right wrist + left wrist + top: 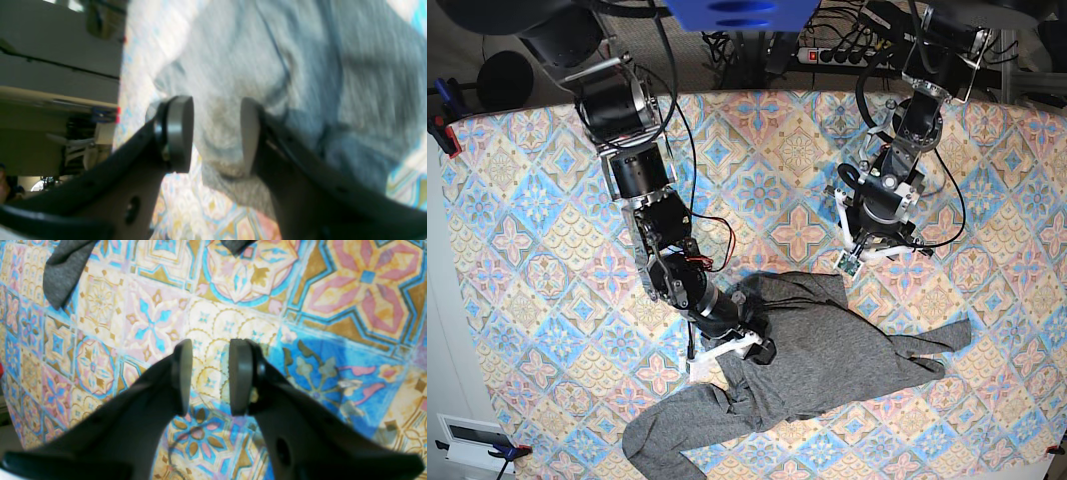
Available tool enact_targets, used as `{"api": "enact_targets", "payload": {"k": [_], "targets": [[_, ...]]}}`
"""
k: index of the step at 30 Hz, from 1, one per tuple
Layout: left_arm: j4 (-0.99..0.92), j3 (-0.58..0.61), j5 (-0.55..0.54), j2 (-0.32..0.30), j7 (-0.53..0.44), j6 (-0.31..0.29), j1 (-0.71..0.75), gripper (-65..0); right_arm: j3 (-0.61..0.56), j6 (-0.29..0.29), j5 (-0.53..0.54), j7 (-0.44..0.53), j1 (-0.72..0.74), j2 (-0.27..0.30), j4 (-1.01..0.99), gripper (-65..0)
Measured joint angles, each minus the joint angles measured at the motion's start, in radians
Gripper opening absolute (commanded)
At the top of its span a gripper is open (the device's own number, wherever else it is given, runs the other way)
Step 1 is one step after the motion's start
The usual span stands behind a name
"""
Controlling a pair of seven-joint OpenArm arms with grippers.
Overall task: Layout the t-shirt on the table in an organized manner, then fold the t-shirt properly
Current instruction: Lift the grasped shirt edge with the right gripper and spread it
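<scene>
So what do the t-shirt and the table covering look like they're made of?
The t-shirt looks like a soft knit, matte heathered dark grey: flecked texture, limp folds and wrinkles. The table is covered by what seems a printed cloth or possibly coated sheet, lying smooth; whether it is woven or vinyl the views cannot settle. Its tile pattern is flat, not real ceramic.

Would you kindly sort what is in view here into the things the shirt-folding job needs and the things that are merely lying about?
Part of the job:
- t-shirt, dark grey, crumpled, sleeves splayed
- table with the tiled cloth
- right gripper, jaws apart over the shirt's edge
- left gripper, jaws apart over bare cloth

Lying about:
- power strip beyond the far edge
- red clamp at the cloth's corner
</scene>
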Motion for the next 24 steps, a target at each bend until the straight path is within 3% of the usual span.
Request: {"api": "enact_targets", "payload": {"k": [8, 14, 20, 24], "targets": [[0.000, 0.000, 0.001, 0.000, 0.000, 0.000, -0.002, -47.8, -0.002, -0.016, -0.020, -0.028, -0.042, 0.000, -0.088, -42.5], [0.000, 0.000, 0.000, 0.000, 0.000, 0.000, -0.002, -47.8, 0.003, -0.006, -0.203, -0.008, -0.014, -0.003, -0.074, -42.5], [0.000, 0.000, 0.000, 0.000, 0.000, 0.000, -0.001, -47.8, 0.004, -0.002, -0.275, -0.027, -0.029, -0.076, -0.078, -42.5], [0.000, 0.000, 0.000, 0.000, 0.000, 0.000, -0.002, -48.0, -0.002, -0.002, -0.276, -0.020, -0.019, -0.080, -0.077, -42.6]]}}
